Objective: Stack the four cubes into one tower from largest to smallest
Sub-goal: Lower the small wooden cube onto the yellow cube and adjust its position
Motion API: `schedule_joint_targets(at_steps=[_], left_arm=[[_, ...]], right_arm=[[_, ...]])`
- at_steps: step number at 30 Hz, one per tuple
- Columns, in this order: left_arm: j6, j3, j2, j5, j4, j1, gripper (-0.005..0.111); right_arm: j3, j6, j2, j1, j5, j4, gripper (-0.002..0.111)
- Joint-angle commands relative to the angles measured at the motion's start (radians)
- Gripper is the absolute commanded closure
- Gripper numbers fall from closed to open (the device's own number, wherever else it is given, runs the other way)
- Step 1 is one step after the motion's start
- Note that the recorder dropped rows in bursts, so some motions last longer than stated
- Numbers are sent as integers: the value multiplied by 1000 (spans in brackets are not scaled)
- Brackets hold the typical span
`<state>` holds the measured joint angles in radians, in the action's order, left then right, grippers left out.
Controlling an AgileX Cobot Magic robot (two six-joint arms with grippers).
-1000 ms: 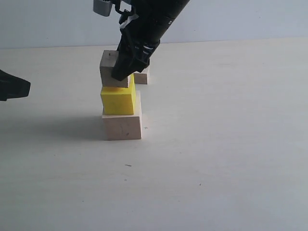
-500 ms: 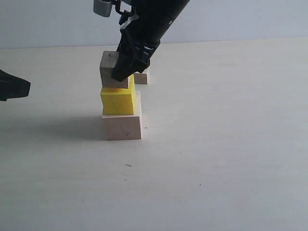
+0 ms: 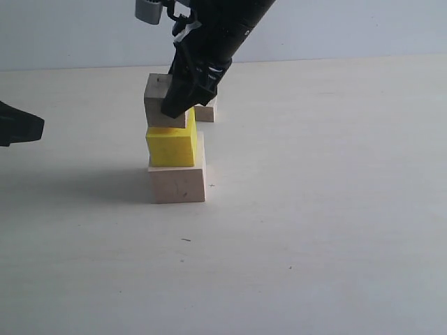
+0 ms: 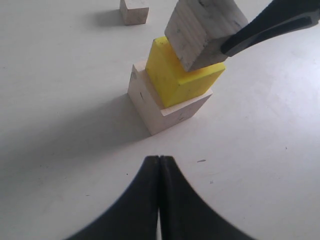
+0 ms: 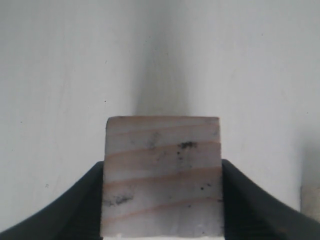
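Note:
The tower's base is the largest pale wood cube (image 3: 177,183) (image 4: 165,111) with the yellow cube (image 3: 171,145) (image 4: 177,75) on it. A small pale wood cube (image 3: 159,100) (image 4: 200,30) (image 5: 162,175) rests on or just over the yellow cube, slightly tilted, and my right gripper (image 3: 178,105) (image 5: 162,200) is shut on it. The other small pale wood cube (image 3: 206,112) (image 4: 134,11) lies on the table behind the tower. My left gripper (image 3: 31,128) (image 4: 159,162) is shut and empty, off to the tower's left.
The pale table (image 3: 314,209) carries nothing else. The right arm (image 3: 216,35) leans in from above, over the tower. A wall runs behind the table's far edge.

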<state>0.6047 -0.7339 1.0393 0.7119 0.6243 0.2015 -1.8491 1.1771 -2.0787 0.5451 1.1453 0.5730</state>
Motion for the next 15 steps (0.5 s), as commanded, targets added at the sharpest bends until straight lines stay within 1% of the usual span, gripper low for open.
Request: schedule_joint_targets(at_steps=[1, 11, 15], left_arm=[[1, -5, 3, -9, 6, -3, 107], [1, -5, 3, -9, 6, -3, 107], [1, -5, 3, -9, 6, -3, 107]], right_arm=[[-2, 6, 4, 2, -2, 14, 72], [-2, 6, 4, 2, -4, 18, 62], [-2, 6, 4, 2, -4, 18, 61]])
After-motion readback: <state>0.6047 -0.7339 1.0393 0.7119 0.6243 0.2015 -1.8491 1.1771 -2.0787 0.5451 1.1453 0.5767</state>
